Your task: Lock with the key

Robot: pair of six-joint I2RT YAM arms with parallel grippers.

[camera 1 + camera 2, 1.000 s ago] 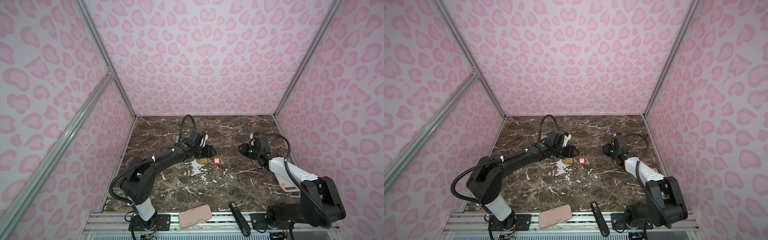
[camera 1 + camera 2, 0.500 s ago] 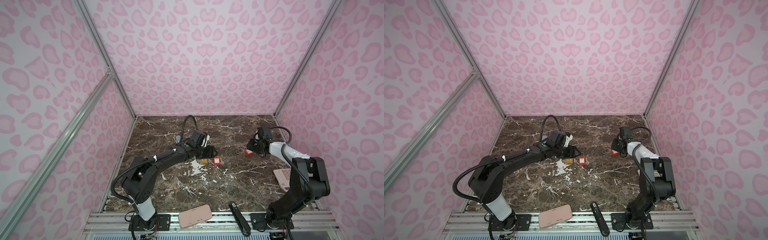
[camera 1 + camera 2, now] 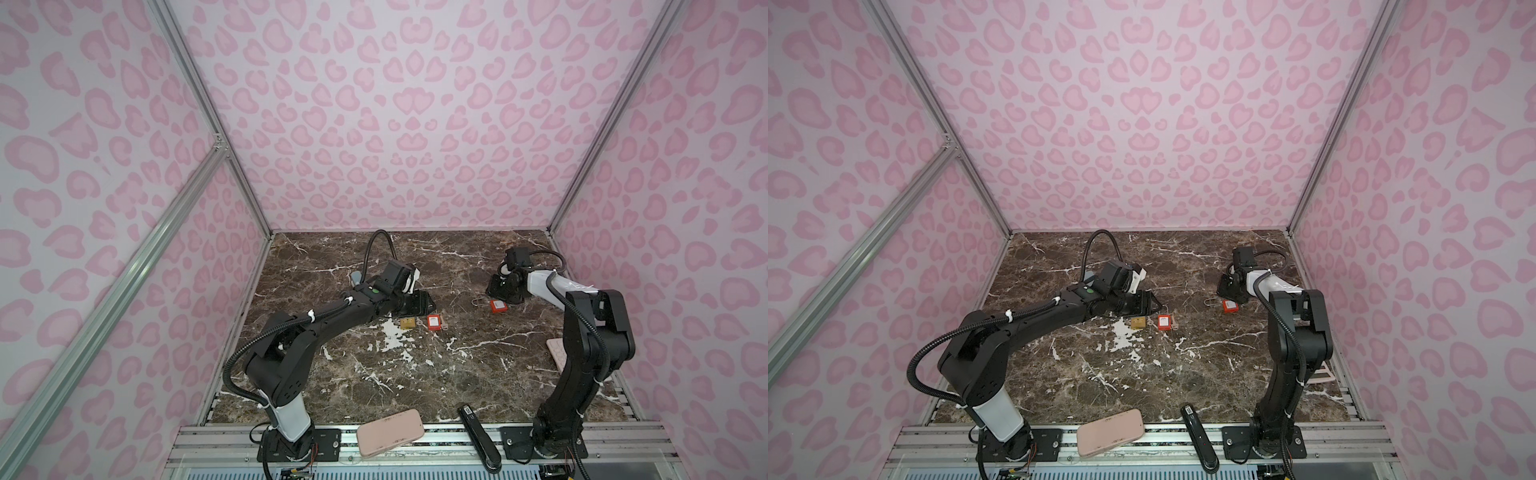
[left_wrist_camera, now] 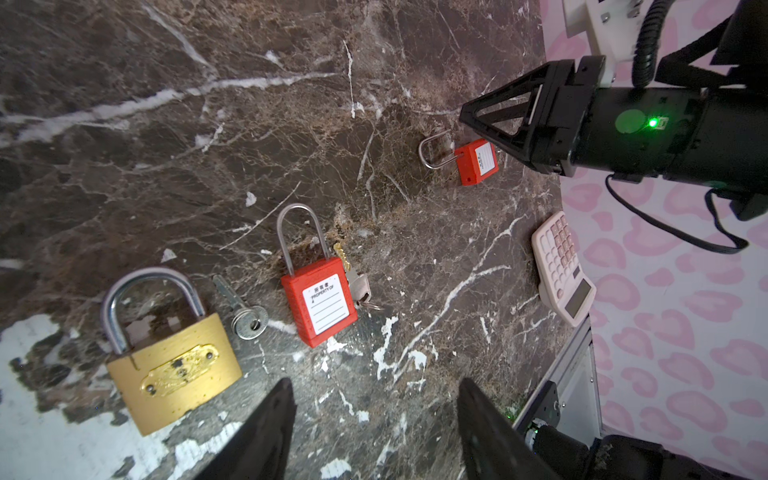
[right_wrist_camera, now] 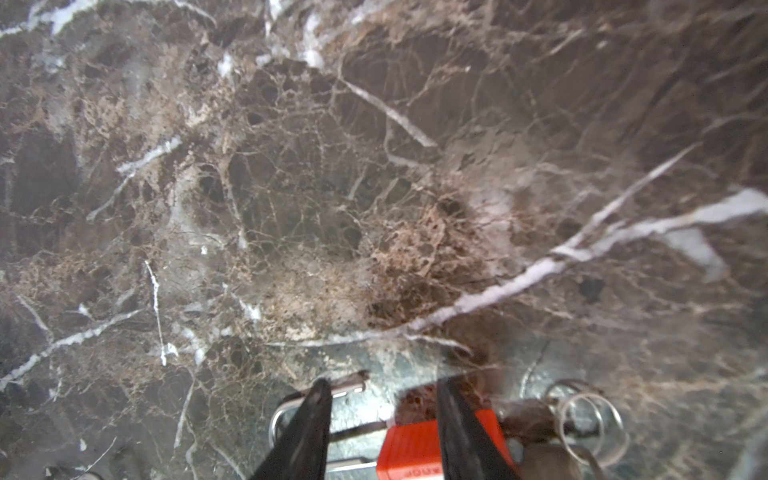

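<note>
Toward 2 o'clock on the desk (image 3: 415, 386) in both top views lies the outer red padlock (image 3: 498, 306). It rests flat on the marble, its long axis running roughly 9 to 3 o'clock with the steel shackle (image 3: 478, 300) toward 9. In the right wrist view, key rings (image 5: 586, 415) show off the body end away from the shackle; whether a key sits in the cylinder I cannot tell. Just over the padlock's 12 o'clock edge hovers the right hand (image 3: 501, 293), jaws parted and empty. One finger is over the shackle and one over the body, so they seem to straddle along the long axis rather than across it. This is plainly the nearer arm. Well apart at 9 o'clock is the left hand (image 3: 419, 305), likewise spread and holding nothing, near the brass padlock (image 3: 408, 323) and the middle red padlock (image 3: 433, 322).
</note>
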